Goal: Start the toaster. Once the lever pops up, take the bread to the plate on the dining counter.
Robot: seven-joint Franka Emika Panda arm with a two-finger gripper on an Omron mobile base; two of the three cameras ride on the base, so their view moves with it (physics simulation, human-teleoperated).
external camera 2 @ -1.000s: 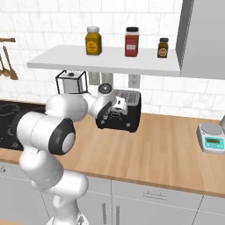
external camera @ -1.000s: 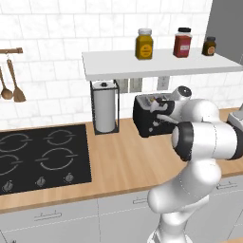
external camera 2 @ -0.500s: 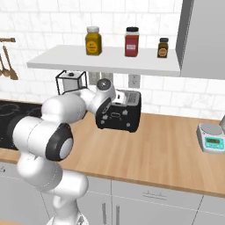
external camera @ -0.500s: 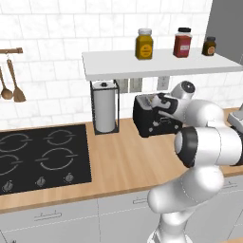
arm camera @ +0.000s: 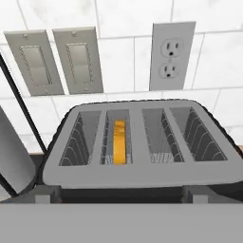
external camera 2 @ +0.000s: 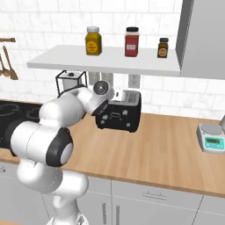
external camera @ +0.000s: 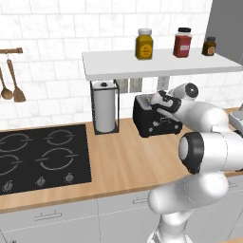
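Hand view looks down on the toaster (arm camera: pixel 142 142), standing on the surface by the wall, the bread (arm camera: pixel 119 141) in its second slot. The fingers (external camera: pixel 159 100) are spread wide, empty. Better to press the lever fully down.

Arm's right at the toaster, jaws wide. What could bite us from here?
1. The toaster has four slots; the bread sits low in the second from the left. A push on the wrong side may not start that slot.
2. The gripper works under the shelf, so lifting could clip it.
3. The paper towel holder stands just left of the toaster; a sideways swing might knock it.
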